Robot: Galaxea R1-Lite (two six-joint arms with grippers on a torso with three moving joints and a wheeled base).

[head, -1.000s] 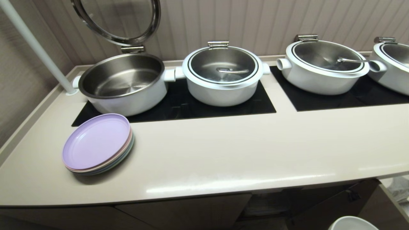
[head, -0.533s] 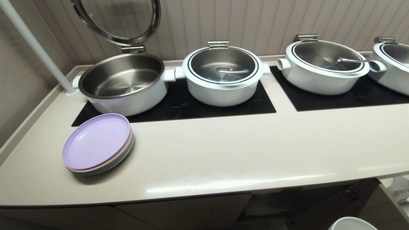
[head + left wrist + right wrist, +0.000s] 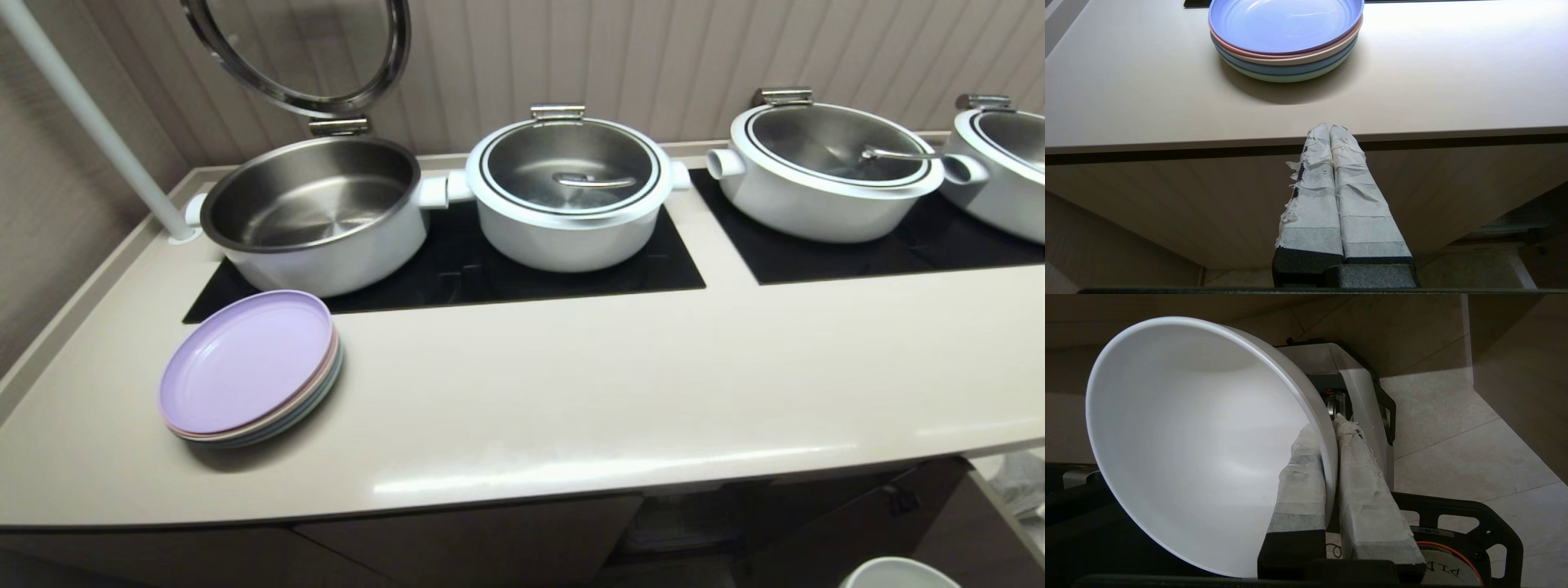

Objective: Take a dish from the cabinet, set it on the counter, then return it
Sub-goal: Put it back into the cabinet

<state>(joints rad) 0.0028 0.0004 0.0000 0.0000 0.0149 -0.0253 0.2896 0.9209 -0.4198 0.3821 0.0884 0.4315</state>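
The dish, a plain white bowl, is clamped by its wall in my right gripper, one taped finger inside and one outside. In the head view only the dish's rim shows, low at the bottom right, below the front edge of the glossy beige counter. The cabinet lies dark under that edge, its right side standing open. My left gripper is shut on nothing, parked below the counter's front edge near the plates.
A stack of pastel plates with a lilac top sits at the counter's left. Several white pots stand on the black cooktop panels, the leftmost pot with its lid raised. A white pole rises at the far left.
The dish's rim has sunk slightly lower at the bottom right of the head view. Nothing else has moved.
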